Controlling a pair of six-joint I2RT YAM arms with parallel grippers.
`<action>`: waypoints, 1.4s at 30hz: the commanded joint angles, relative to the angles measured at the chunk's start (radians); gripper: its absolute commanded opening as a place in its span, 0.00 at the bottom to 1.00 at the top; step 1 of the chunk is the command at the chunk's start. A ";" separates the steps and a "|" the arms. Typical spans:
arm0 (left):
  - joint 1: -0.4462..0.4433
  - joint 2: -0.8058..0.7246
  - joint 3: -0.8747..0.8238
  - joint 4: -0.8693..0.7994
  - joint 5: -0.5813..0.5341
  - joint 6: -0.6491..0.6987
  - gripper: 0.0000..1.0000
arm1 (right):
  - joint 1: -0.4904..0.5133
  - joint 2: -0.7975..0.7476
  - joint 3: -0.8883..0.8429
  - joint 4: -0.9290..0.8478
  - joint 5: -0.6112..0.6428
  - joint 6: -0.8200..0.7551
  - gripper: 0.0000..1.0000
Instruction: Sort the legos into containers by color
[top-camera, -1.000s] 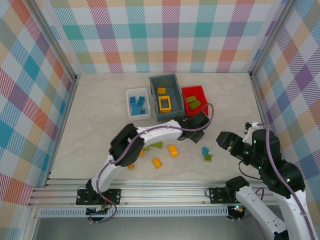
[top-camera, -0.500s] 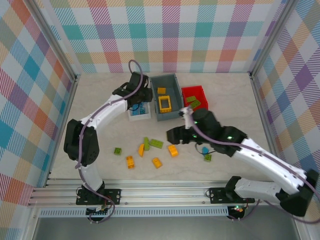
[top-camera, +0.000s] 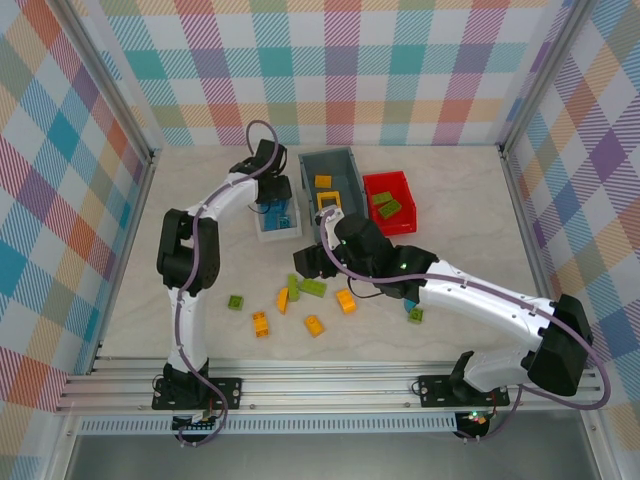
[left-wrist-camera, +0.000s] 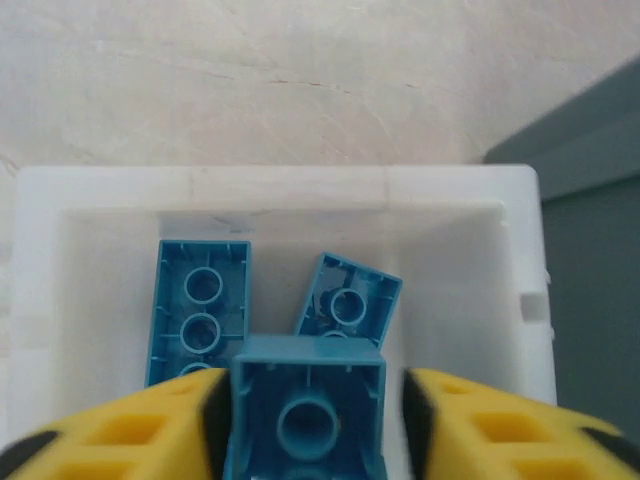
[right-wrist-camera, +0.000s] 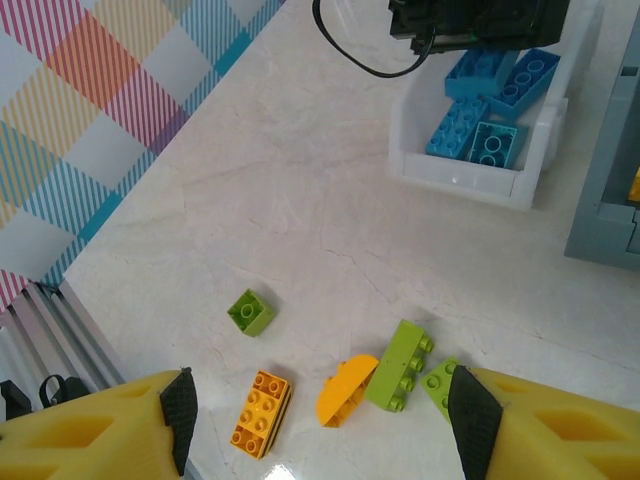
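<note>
The left tool (left-wrist-camera: 310, 440) releases a blue brick (left-wrist-camera: 308, 395) above the white tray (left-wrist-camera: 270, 185), while the right tool (right-wrist-camera: 322, 425) hangs spread wide over loose green and orange bricks (right-wrist-camera: 399, 366) on the table (right-wrist-camera: 300, 200).

Our left arm (top-camera: 214, 206) stretches far forward. The left gripper (top-camera: 272, 192) points down, its yellow fingers (left-wrist-camera: 140, 435) releasing a blue studded plastic brick (left-wrist-camera: 308, 395). Our right arm (top-camera: 470, 298) sweeps across to the left, and the right gripper (top-camera: 306, 263) tilts downward, jaws spread wide.
</note>
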 joint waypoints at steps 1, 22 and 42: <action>0.005 0.007 0.028 -0.040 0.010 -0.016 0.59 | 0.006 -0.007 0.008 0.035 0.014 0.011 0.70; 0.004 -1.150 -0.528 -0.468 -0.256 -0.425 0.68 | 0.171 0.604 0.382 -0.167 -0.233 -0.458 0.79; 0.004 -1.738 -0.526 -0.987 -0.241 -0.627 0.62 | 0.200 1.069 0.885 -0.384 -0.070 -0.541 0.79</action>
